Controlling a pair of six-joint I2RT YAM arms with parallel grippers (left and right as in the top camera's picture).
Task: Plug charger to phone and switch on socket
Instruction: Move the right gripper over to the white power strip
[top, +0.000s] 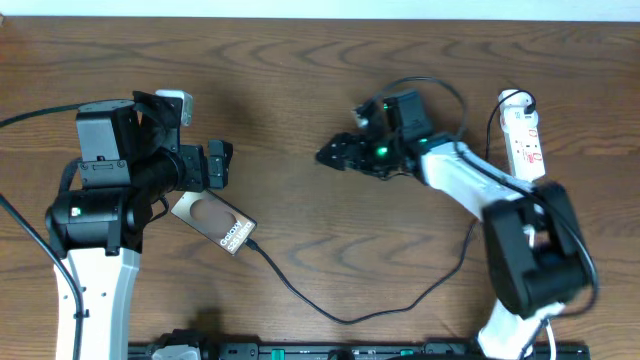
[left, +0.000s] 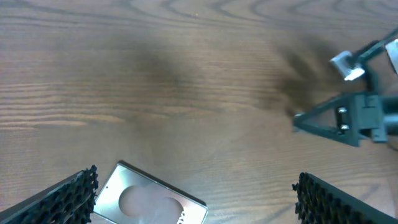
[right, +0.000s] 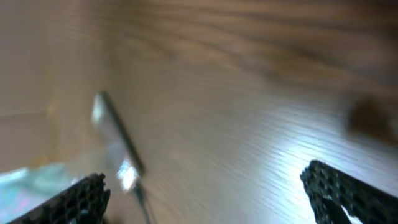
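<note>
Left gripper (top: 218, 165) noted with jaws spread wide, nothing held; in the left wrist view both ribbed fingers (left: 68, 200) are seen at the lower corners, far apart. The phone (top: 213, 222) is found just beside it at 6 o'clock, flat on the table (top: 300, 80) and lying on a slant, silver face with white lettering up; the left arm's shadow covers its near end. Right gripper (top: 328, 155) is seen at 3 o'clock from the left one, well apart, pointed toward it, jaws likewise wide and empty; its wrist view is badly blurred. The charger (top: 345, 320) is traced from the phone's 4 o'clock end, where its tip touches the phone; whether it is seated cannot be told. From there the black cable sags toward 5 o'clock, then climbs toward 2 o'clock behind the right arm. The socket (top: 524, 138) is recorded at 3 o'clock from the right gripper, near the table's right side, lengthwise 12 to 6.
</note>
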